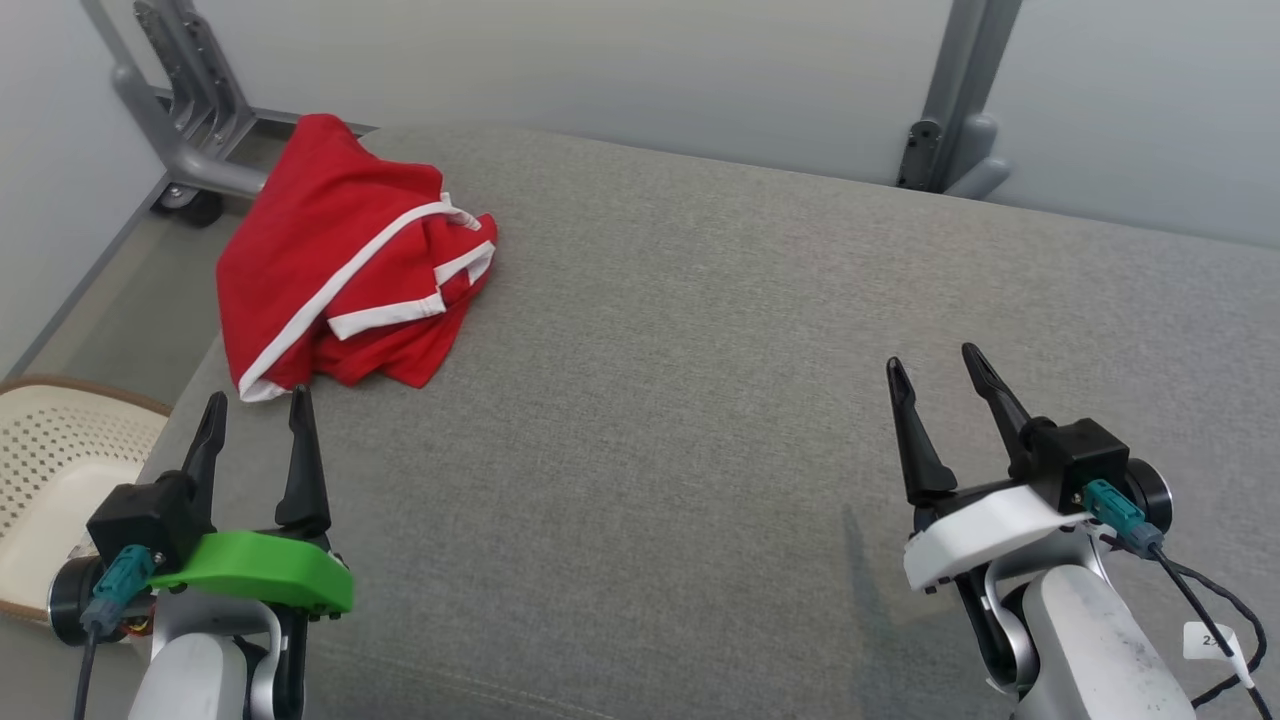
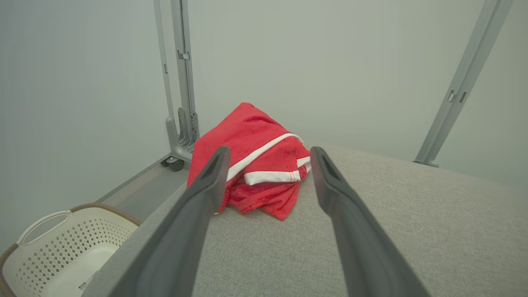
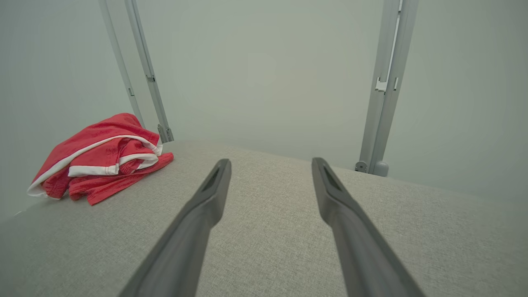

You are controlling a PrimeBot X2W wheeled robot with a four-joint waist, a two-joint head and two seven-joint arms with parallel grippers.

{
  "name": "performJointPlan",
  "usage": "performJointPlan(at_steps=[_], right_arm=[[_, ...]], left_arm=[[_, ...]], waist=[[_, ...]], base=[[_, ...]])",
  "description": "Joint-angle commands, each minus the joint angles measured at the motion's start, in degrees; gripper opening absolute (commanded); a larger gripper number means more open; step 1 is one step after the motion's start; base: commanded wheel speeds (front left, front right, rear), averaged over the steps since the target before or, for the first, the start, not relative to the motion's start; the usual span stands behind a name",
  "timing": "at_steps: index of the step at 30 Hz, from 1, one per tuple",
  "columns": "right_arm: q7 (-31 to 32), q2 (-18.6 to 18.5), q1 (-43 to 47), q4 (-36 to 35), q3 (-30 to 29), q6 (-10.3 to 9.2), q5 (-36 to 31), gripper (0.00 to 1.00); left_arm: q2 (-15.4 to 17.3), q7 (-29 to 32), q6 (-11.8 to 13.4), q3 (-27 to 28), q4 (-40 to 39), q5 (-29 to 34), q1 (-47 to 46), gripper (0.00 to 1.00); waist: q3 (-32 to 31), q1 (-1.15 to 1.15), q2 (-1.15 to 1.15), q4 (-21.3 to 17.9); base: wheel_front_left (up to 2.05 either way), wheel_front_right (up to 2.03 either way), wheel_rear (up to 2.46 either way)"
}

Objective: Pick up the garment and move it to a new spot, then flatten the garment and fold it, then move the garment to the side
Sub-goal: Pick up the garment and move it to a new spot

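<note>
Two grippers, your left gripper (image 1: 258, 395) and right gripper (image 1: 932, 355), hang with fingers spread apart. The crumpled red garment (image 1: 340, 260) lies at eleven o'clock on the grey table (image 1: 700, 350), near the left gripper; a basket (image 1: 60, 450) stands at nine o'clock.

Both arms end in two long dark tapered fingers (image 2: 194, 214), matte grey up close, with a slot near each pointed tip. The left gripper (image 1: 257, 395) sits on a black boxy housing (image 1: 150, 515) above a bright green moulded plastic collar (image 1: 265, 572). A teal plug connector (image 1: 120, 585) feeds a dark lead. The right gripper (image 1: 931, 356) has the same build, but with a white moulded collar (image 1: 985, 528). Its looping black cable (image 1: 1200, 600) carries a small white tag (image 1: 1212, 640), print unreadable. The smooth pale grey forearm shell (image 1: 1100, 640) is faintly speckled.
</note>
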Motion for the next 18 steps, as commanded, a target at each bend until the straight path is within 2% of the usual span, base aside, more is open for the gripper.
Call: performJointPlan(at_steps=[1, 7, 18], right_arm=[[-0.09, -0.17, -0.78, -0.04, 0.04, 0.0, 0.36, 1.0], [-0.03, -0.13, -0.88, 0.29, -0.14, 0.0, 0.31, 1.0], [0.13, -0.32, -1.18, 0.67, -0.07, 0.0, 0.24, 1.0]], left_arm=[[0.35, -0.36, 0.17, 0.17, -0.05, -0.43, 0.51, 1.0], [0.06, -0.61, 0.36, -0.11, 0.19, -0.67, 0.17, 1.0], [0.19, -1.07, 0.79, -0.39, 0.41, -1.17, -0.24, 1.0]], waist=[[0.37, 0.0, 0.0, 3.16], [0.53, 0.0, 0.0, 5.01], [0.79, 0.0, 0.0, 5.45]], base=[[0.0, 0.0, 0.0], [0.0, 0.0, 0.0], [0.0, 0.0, 0.0]])
